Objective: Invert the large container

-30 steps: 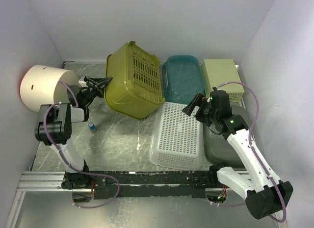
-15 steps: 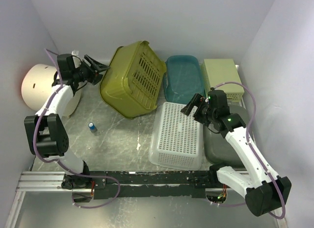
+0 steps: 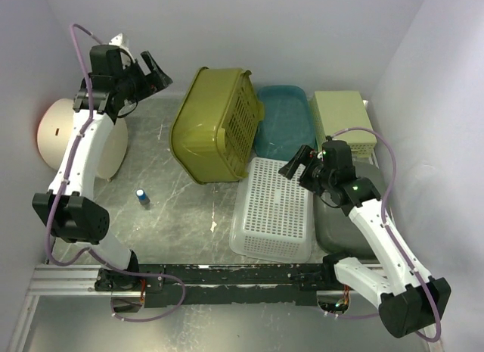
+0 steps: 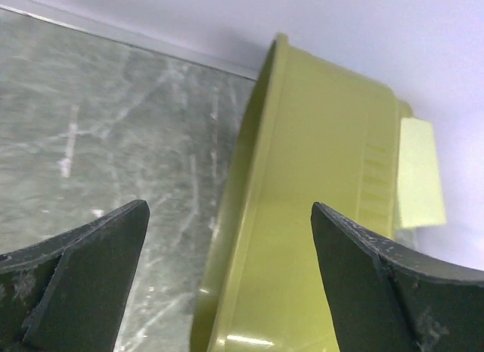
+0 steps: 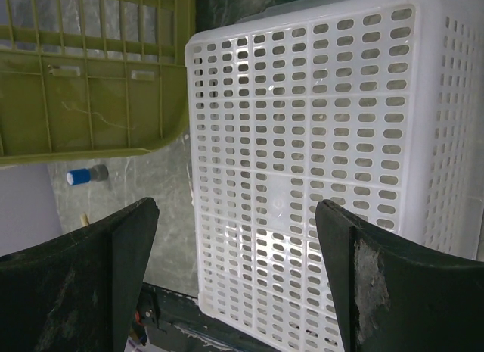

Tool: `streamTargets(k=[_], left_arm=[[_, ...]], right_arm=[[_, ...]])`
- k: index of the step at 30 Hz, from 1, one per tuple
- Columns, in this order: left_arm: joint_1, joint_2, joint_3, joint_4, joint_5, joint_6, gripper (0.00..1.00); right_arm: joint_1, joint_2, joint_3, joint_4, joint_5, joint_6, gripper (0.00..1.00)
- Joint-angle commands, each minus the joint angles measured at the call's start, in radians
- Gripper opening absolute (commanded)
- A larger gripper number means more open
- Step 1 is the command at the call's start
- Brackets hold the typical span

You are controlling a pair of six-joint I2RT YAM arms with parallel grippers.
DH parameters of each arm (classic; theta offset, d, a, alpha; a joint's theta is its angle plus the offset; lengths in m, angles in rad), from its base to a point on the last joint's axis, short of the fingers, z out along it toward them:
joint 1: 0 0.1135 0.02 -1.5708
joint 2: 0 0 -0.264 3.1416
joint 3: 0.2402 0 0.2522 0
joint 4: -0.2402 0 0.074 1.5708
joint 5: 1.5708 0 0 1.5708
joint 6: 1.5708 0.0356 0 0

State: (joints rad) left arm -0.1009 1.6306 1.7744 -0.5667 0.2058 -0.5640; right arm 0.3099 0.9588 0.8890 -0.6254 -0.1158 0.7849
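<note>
Large container (image 3: 215, 129): olive basket, far centre of table (image 3: 166, 208); tipped up on its side, slatted wall to the right, just beside teal tub (image 3: 283, 121).
Left gripper (image 3: 155, 70): raised at far left, fingers wide apart, holding nothing, clear of the container's rim.
Right gripper (image 3: 296, 164): fingers apart, empty, over white basket (image 3: 274, 212), which lies bottom-up at near right.

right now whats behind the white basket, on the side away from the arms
A teal tub sits behind the white basket, with the yellow-green basket tipped on its side at the tub's left. The tub's near end is covered.
</note>
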Motion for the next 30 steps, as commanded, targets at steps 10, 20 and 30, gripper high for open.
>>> streamTargets(k=[10, 20, 30], left_arm=[[-0.059, -0.102, 0.034, -0.133, -0.203, 0.161, 1.00], [-0.205, -0.106, 0.018, -0.130, -0.043, 0.140, 0.98], [-0.209, -0.074, -0.051, -0.059, 0.122, 0.121, 0.98]], right_arm=[[0.077, 0.032, 0.011, 0.110, -0.041, 0.059, 0.86], [0.370, 0.286, 0.213, 0.408, -0.052, 0.066, 0.87], [0.449, 0.397, 0.322, 0.484, -0.079, 0.024, 0.88]])
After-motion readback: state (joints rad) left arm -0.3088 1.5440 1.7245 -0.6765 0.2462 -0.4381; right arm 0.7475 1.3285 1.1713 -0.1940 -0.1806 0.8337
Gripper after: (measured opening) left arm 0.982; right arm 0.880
